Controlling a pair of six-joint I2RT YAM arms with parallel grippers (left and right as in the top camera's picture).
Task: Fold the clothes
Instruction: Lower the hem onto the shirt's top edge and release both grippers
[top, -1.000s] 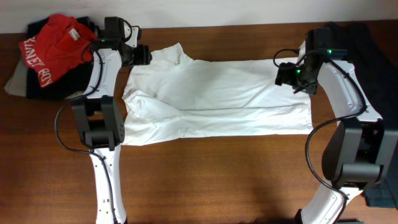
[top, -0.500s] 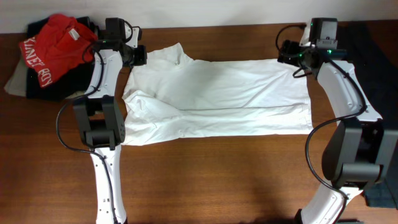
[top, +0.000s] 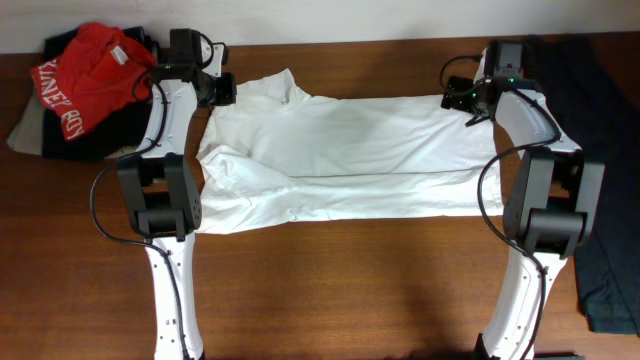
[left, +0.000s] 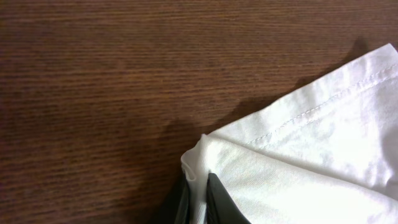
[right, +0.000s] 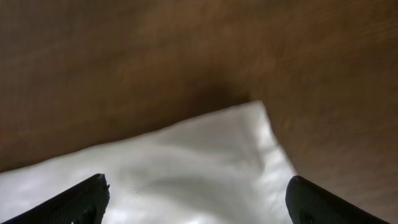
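Note:
The white T-shirt (top: 345, 160), the clothes of the task, lies folded over lengthwise across the table, plain side up. At its far left corner my left gripper (top: 226, 88) is shut on a pinched fold of the hem (left: 200, 163); the dark fingers (left: 217, 200) clamp the cloth from both sides. My right gripper (top: 455, 97) hangs over the shirt's far right corner (right: 258, 118), jaws wide open. Its fingertips (right: 84, 198) stand on either side of the white cloth without holding it.
A red shirt with white lettering (top: 85, 75) lies on a dark pile (top: 60, 140) at the far left. A long dark garment (top: 605, 150) lies along the right edge of the table. Bare wood (top: 340, 280) stretches in front of the shirt.
The left gripper closed on the shirt's far left corner. The right arm swung back from over the shirt to its far right corner and its jaws opened wider.

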